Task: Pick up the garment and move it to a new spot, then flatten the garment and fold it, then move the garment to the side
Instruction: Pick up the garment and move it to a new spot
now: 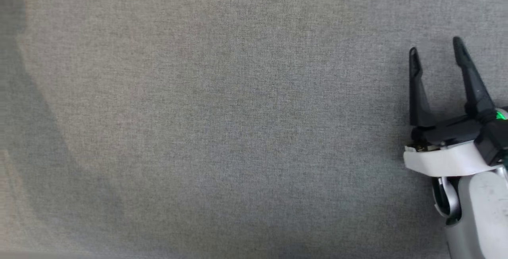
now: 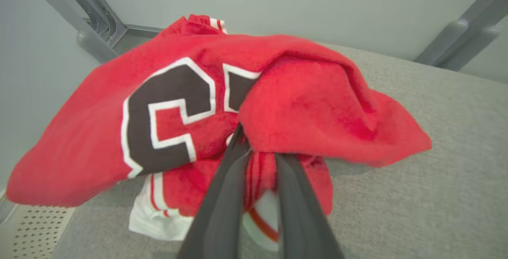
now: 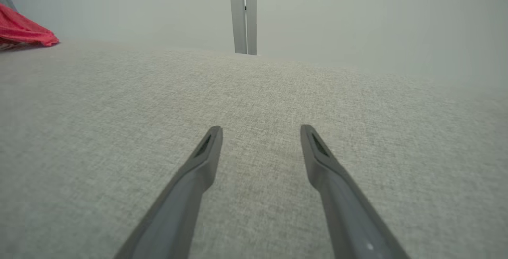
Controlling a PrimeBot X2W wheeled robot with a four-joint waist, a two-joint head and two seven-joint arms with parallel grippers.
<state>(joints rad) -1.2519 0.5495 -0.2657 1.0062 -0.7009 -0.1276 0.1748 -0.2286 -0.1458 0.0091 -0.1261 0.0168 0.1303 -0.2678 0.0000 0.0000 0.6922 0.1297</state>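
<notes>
red jersey (image 2: pixel 301 104) bunched over left gripper (image 2: pixel 258 148) tips, fingers pinched on its fabric; dark white-edged letters, striped white trim. right gripper (image 1: pixel 435 46) spread wide, well apart from it.

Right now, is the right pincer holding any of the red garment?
No, the right pincer stands open over bare grey cloth, while the red garment lies apart at that view's left edge.
</notes>
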